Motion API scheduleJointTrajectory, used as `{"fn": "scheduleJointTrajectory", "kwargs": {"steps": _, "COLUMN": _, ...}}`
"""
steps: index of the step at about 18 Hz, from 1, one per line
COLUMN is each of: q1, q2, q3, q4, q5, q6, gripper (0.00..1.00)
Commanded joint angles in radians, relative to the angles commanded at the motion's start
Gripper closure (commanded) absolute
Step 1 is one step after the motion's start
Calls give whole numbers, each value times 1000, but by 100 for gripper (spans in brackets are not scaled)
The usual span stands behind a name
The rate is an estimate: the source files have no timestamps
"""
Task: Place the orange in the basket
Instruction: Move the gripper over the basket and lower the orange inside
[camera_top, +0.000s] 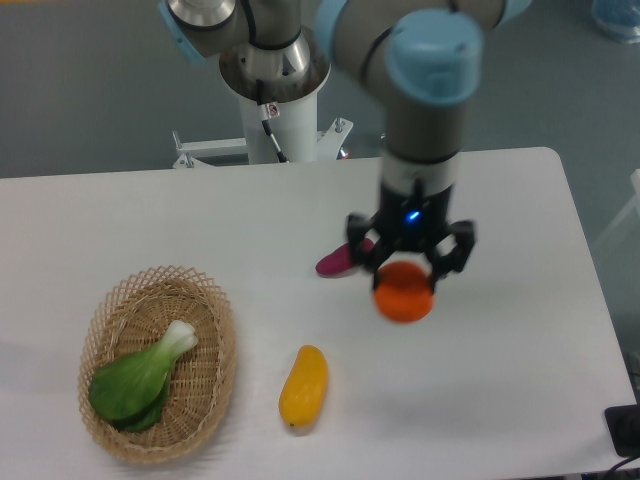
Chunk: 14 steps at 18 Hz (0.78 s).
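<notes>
Arm vertical, wrist down; pincer (408, 270) clamps the orange (404, 299) above mid-counter (500, 380), beside purple fruit (334, 262).

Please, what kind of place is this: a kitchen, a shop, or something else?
Probably a robotics lab, not a kitchen. A robot arm on a pedestal works at a bare white table, its hand holding an orange, with a basket as target.

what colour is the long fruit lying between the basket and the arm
Yellow-orange; the elongated smooth fruit on the white table shows clearly in the fixed camera view.
</notes>
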Motion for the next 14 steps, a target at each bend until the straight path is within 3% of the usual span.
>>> {"fn": "scheduleJointTrajectory", "kwargs": {"steps": 2, "q1": -64, "q2": -14, "q3": 2, "q4": 43, "q5": 9, "q6": -95, "gripper": 35}}
{"fn": "scheduleJointTrajectory", "kwargs": {"steps": 5, "q1": -167, "q2": -35, "q3": -9, "q4": 54, "q5": 29, "q6": -180, "gripper": 35}}
{"fn": "scheduleJointTrajectory", "kwargs": {"steps": 10, "q1": -307, "q2": -78, "q3": -55, "q4": 57, "q5": 69, "q6": -188, "gripper": 35}}
{"fn": "scheduleJointTrajectory", "kwargs": {"steps": 14, "q1": -364, "q2": -84, "q3": -120, "q4": 72, "q5": 120, "q6": -171, "gripper": 35}}
